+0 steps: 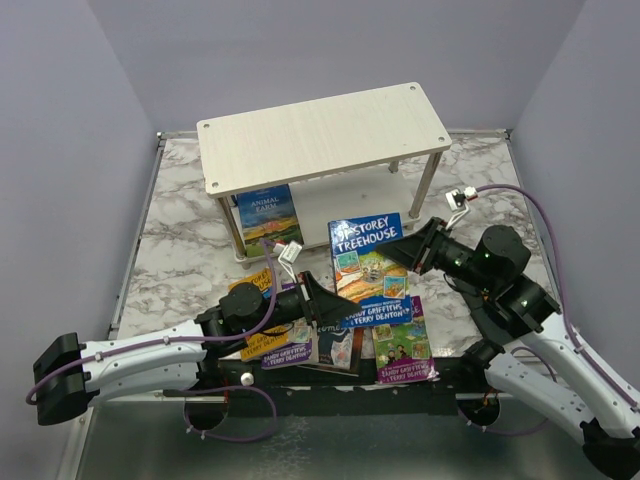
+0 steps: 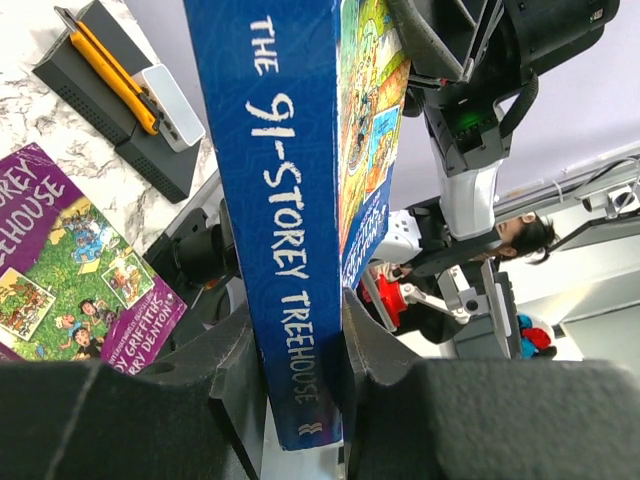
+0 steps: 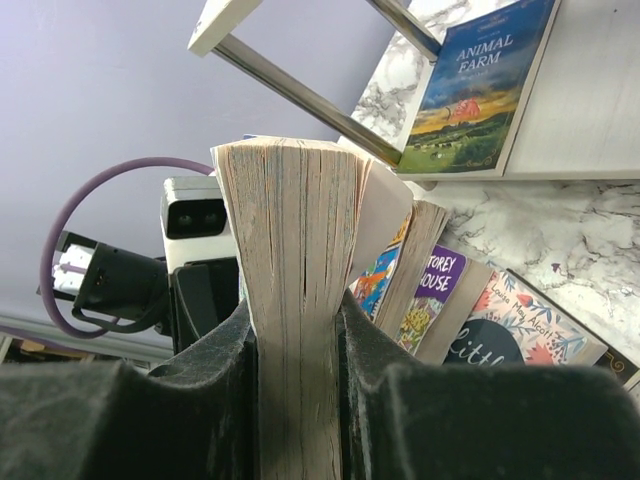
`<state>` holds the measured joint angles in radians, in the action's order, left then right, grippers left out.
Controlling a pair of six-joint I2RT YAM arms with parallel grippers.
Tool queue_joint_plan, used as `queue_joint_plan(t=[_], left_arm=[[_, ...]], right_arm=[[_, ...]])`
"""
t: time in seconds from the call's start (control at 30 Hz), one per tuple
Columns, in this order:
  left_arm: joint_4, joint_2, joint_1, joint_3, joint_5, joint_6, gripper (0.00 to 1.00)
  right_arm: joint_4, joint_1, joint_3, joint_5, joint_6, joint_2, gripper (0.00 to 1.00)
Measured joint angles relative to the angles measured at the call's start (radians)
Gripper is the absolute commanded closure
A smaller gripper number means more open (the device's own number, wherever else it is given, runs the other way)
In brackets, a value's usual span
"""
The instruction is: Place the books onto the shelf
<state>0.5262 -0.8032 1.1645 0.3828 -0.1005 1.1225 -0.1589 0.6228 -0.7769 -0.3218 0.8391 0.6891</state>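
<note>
A blue "91-Storey Treehouse" book (image 1: 366,268) is held above the table between both arms. My left gripper (image 1: 335,300) is shut on its spine (image 2: 285,200), and its fingers (image 2: 235,365) press both sides. My right gripper (image 1: 408,250) is shut on the opposite page edge (image 3: 295,250). The pale wooden shelf (image 1: 320,135) stands behind, with an "Animal Farm" book (image 1: 268,215) at its lower tier. A purple Treehouse book (image 1: 402,340), an orange one (image 1: 262,300) and the dark floral "Little Women" (image 1: 338,345) lie under the held book.
The marble tabletop (image 1: 180,240) is enclosed by lilac walls at the back and sides. A shelf leg (image 3: 300,100) runs close above the held book in the right wrist view. An orange utility knife on a dark block (image 2: 110,85) shows on the table in the left wrist view.
</note>
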Motion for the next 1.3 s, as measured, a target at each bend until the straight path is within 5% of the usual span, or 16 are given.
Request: queue_joint_plan(t=[0.27,0.43,0.77,1.3], left_arm=[[0.002,0.033,0.002,-0.002,0.0,-0.018,1.0],[0.012,0.096,0.003,-0.008,0.02,-0.055,1.0],[0.043,0.091,0.001,-0.007,0.03,-0.112,1.0],[0.101,0.085,0.001,-0.007,0.127,-0.152,1.0]], right_arm=[[-0.02,0.004,0.0,0.002,-0.001,-0.029,0.4],[-0.052,0.004,0.019,0.005,-0.008,-0.082,0.2],[0.031,0.004,0.196,-0.157,0.026,-0.177,0.15],[0.257,0.004,0.322,-0.314,0.144,-0.256,0.36]])
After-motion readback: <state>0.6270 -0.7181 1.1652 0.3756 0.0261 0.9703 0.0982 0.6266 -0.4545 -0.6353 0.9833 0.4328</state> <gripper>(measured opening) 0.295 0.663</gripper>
